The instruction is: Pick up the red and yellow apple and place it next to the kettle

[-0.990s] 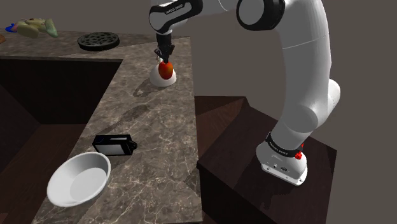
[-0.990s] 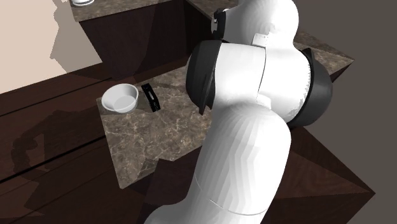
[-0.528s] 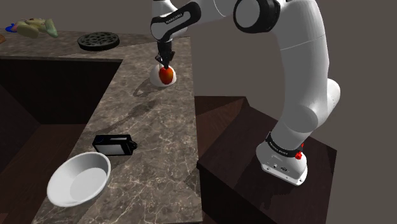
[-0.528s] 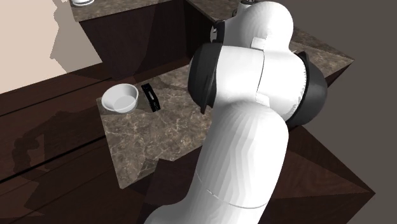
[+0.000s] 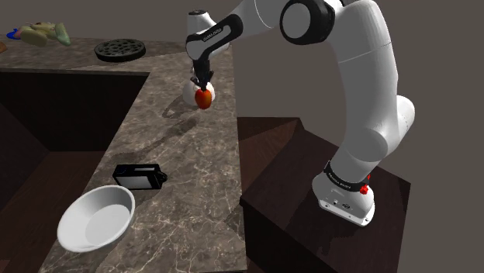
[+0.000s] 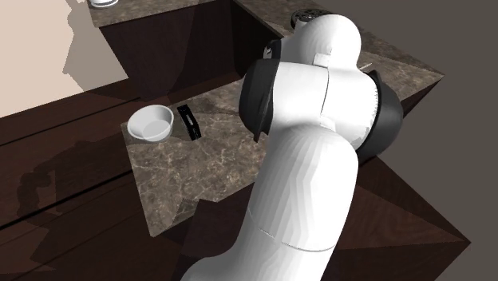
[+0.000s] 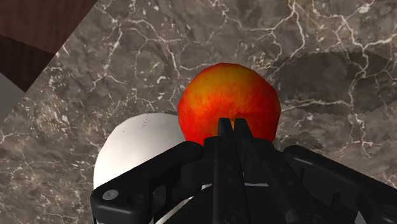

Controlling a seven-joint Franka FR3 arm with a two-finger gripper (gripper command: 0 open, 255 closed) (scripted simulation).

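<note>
Placing is the step in hand. The claw (image 7: 231, 125) is drawn narrow, its tips pinched on the top of the red and yellow apple (image 7: 229, 102). The apple is low over the marbled worktop (image 5: 186, 171), just beside the white rounded kettle (image 5: 190, 91), at about four o'clock of it in the shoulder view. Whether the apple already rests on the stone I cannot tell. The next move likely calls for a short, gentle lowering, then releasing and a straight lift, since the round fruit could roll toward the worktop's edge at three o'clock.
</note>
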